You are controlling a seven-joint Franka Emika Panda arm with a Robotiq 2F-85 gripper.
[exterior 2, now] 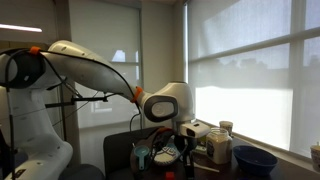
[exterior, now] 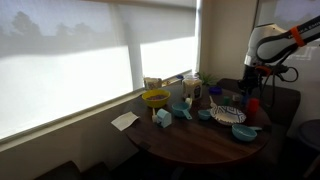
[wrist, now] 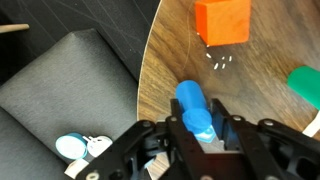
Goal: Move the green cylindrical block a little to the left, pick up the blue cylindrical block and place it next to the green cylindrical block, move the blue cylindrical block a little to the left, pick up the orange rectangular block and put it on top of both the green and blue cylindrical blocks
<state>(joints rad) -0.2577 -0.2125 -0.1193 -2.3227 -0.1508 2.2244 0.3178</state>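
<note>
In the wrist view the claw (wrist: 198, 128) enters from the bottom edge and is closed on the blue block (wrist: 192, 98). The two dark fingers (wrist: 236, 130) press against opposite sides of the cylinder, and its rounded end projects beyond the fingertips toward the middle of the view. The blue block is positioned over the wooden table (wrist: 170, 50), close to the table's curved edge. Whether it rests on the surface or is lifted clear cannot be told. The orange block (wrist: 222, 20) lies flat on the table at the top of the view, well ahead of the claw and apart from it, with a few small pale marks (wrist: 220, 60) on the wood between the two. The green block (wrist: 305, 82) lies on the table at the right-hand border of the view, only partly in frame. It is off to the side of the claw and touches neither the claw nor the blue block. Beyond the table edge a gray seat cushion (wrist: 70, 90) fills the left-hand part of the view, and small blue-and-white items (wrist: 75, 148) show near the bottom corner. In an exterior view the arm (exterior: 272, 42) reaches down over one end of the round table, which also carries a yellow bowl (exterior: 155, 98) and other items too small to identify.
</note>
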